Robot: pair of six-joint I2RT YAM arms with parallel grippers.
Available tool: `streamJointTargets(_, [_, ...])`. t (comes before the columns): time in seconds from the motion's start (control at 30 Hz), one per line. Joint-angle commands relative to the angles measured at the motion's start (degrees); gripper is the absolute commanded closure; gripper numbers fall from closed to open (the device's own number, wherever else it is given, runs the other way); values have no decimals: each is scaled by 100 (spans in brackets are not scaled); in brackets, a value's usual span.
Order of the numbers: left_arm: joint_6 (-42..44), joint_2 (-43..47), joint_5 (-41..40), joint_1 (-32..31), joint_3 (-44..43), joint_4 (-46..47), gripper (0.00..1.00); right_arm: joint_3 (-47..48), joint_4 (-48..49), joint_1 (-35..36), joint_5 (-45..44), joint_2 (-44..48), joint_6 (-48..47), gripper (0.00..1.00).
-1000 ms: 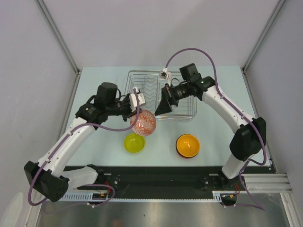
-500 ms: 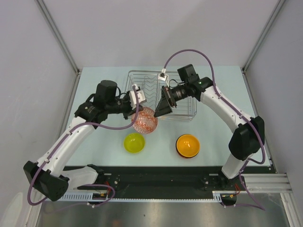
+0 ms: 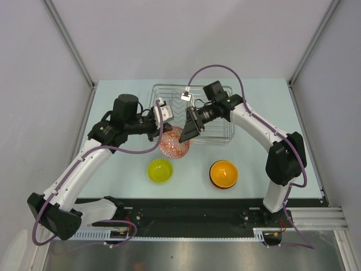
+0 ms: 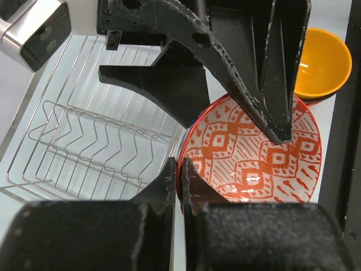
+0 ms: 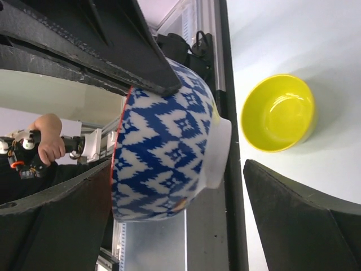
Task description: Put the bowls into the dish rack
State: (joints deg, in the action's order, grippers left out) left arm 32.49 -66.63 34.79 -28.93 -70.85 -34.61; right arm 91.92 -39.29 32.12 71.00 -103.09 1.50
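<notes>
My left gripper (image 3: 167, 134) is shut on the rim of the zigzag bowl (image 3: 174, 144), red-patterned inside (image 4: 254, 152) and blue-patterned outside (image 5: 163, 147). It holds the bowl tilted above the table, just in front of the silver wire dish rack (image 3: 217, 116). My right gripper (image 3: 188, 134) is open and straddles the bowl from the rack side; one finger is by the rim, the other (image 5: 304, 214) is apart from the foot. The lime-yellow bowl (image 3: 159, 170) and the orange bowl (image 3: 223, 173), nested in the red bowl (image 3: 214, 182), sit on the table.
The rack's inner dividers (image 4: 96, 135) hold nothing in the left wrist view. The black rail (image 3: 186, 212) with the arm bases runs along the table's near edge. Grey walls with metal posts enclose the table on three sides.
My right gripper has moved slightly left, and its open fingers straddle the held bowl. My left gripper has lifted the bowl slightly toward the rack.
</notes>
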Motion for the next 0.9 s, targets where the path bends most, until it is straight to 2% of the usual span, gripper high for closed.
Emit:
streamJointTargets(0.0, [-120, 142, 266, -60, -175, 402, 100, 37, 263, 58, 326, -1, 201, 3])
streamJointTargets(0.2, [-50, 98, 195, -52, -87, 446, 100, -104, 439, 58, 458, 87, 439, 23])
streamJointTargets(0.37, [20, 98, 143, -52, 53, 508, 100, -139, 431, 14, 502, 105, 474, 29])
streamJointTargets(0.43, [64, 107, 99, -52, 132, 534, 100, -157, 475, -30, 546, 78, 492, 36])
streamJointTargets(0.5, [99, 124, 64, -52, 185, 578, 100, -166, 527, -83, 634, 78, 562, 39])
streamJointTargets(0.57, [117, 124, 55, -52, 273, 605, 100, -166, 589, -118, 730, 52, 623, 35])
streamJointTargets(0.6, [108, 107, 55, -60, 300, 666, 100, -166, 632, -136, 766, 52, 676, 29])
streamJointTargets(0.7, [91, 115, 46, -60, 405, 762, 100, -192, 747, -197, 889, 52, 799, 20])
streamJointTargets(0.8, [73, 106, 37, -52, 484, 850, 100, -253, 913, -276, 1091, 52, 939, 14])
streamJointTargets(0.87, [64, 107, 37, -52, 511, 886, 100, -324, 1054, -311, 1240, 43, 1054, 14])
